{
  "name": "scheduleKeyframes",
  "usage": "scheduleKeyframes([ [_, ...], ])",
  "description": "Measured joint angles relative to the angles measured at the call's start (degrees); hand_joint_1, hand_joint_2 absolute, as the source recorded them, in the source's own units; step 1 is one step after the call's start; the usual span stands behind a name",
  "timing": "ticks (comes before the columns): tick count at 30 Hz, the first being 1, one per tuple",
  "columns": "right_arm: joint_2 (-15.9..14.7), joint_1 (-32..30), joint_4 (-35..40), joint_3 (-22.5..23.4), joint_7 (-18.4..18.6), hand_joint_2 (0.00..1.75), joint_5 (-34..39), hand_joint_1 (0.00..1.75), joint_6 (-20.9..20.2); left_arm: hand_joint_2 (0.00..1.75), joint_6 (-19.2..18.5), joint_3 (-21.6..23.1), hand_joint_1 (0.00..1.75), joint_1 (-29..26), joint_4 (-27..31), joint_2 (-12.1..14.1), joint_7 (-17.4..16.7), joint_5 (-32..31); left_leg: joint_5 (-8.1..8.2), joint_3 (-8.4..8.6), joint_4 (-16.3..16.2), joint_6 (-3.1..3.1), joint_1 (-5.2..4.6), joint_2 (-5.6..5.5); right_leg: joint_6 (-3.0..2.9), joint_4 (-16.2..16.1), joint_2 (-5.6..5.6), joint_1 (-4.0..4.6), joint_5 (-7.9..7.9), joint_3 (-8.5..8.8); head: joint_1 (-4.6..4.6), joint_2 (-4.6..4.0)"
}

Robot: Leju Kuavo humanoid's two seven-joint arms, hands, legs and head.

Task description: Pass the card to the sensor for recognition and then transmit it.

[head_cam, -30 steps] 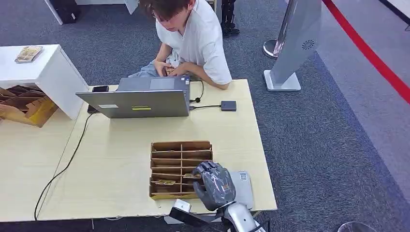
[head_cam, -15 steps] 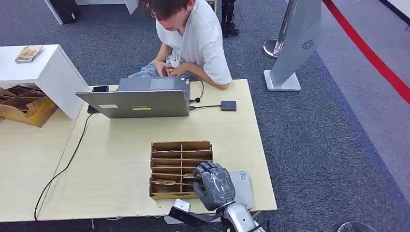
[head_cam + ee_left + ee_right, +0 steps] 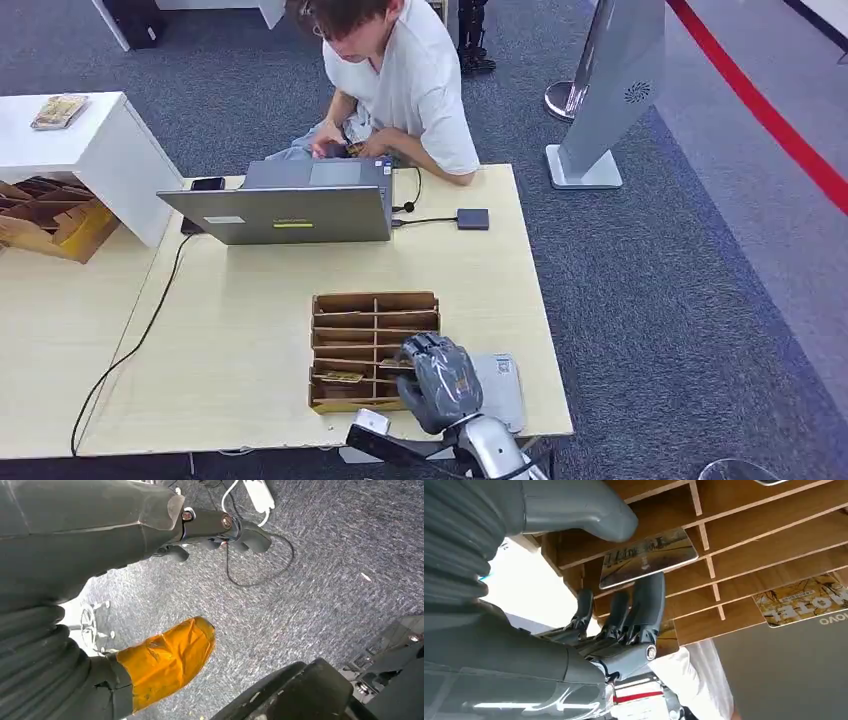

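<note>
Wooden card rack [image 3: 374, 349] is yielding a card [image 3: 647, 557], which the right hand [image 3: 440, 383] is pinching. Scanning at the sensor [image 3: 473, 219] and handing over are awaiting; the left hand [image 3: 165, 655] is hanging, its state I cannot tell

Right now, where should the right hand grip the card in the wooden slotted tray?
Probably the card's free edge that juts out of its slot in the wooden slotted tray, pinched flat from the open side: thumb over one face, fingers under the other, where the right hand sits.

head: high, looking down over my pale wooden table [image 3: 250, 330] | right wrist: close on the brown slotted wooden card rack [image 3: 744, 555], shared with head [image 3: 374, 350] | left wrist: faces the grey carpet floor [image 3: 320, 595]
</note>
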State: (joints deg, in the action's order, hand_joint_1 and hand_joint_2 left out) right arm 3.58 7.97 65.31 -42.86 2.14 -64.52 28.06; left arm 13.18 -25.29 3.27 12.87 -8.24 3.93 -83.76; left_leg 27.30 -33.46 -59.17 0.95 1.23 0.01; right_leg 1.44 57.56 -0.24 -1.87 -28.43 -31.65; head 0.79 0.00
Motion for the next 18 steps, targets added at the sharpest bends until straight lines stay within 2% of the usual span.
scheduleKeyframes([
  [2,0.15,0.25,-0.35,0.00,0.00,1.75,-0.02,1.24,-0.02,1.75,-0.02,0.07,0.00,0.00,0.00,0.00,0.00,0.00,0.00,0.00,0.00,0.00,0.00,0.00,0.00,0.00,0.00,0.00,0.00,0.00,0.02,0.00],
  [3,0.24,0.42,-0.52,0.00,0.00,1.75,-0.07,1.24,-0.02,1.75,-0.02,0.11,0.00,0.03,0.00,0.00,0.00,-0.02,0.00,0.00,0.00,0.00,0.00,0.00,0.00,0.00,0.00,0.00,0.00,0.00,0.02,0.00],
  [5,0.31,0.66,-0.77,0.00,0.00,1.75,-0.11,1.43,-0.02,1.75,-0.04,0.24,0.00,0.05,0.02,0.00,0.00,-0.04,0.00,0.00,0.00,0.00,0.00,0.00,0.00,0.00,0.00,0.00,0.00,0.00,0.02,0.00],
  [6,0.37,0.72,-0.90,0.00,0.00,1.75,-0.11,1.43,-0.02,1.75,-0.04,0.28,0.00,0.04,0.02,0.02,0.00,-0.07,0.00,0.00,0.00,0.00,0.00,0.00,0.00,0.00,0.00,0.00,0.00,0.00,0.00,0.00],
  [7,0.46,0.77,-0.98,0.00,0.02,1.75,-0.11,1.54,-0.02,1.75,-0.04,0.31,0.00,0.04,0.00,0.02,0.00,-0.07,0.00,0.00,0.00,0.00,0.00,0.00,0.00,0.00,0.00,0.00,0.00,0.00,0.02,0.00],
  [18,0.68,1.26,-1.46,0.00,0.00,1.75,0.00,1.59,0.74,1.75,-0.11,0.79,0.00,0.08,0.00,0.02,0.00,-0.07,0.00,0.00,0.00,0.00,0.00,0.00,0.00,0.00,0.00,0.00,0.00,0.00,0.02,0.00],
])
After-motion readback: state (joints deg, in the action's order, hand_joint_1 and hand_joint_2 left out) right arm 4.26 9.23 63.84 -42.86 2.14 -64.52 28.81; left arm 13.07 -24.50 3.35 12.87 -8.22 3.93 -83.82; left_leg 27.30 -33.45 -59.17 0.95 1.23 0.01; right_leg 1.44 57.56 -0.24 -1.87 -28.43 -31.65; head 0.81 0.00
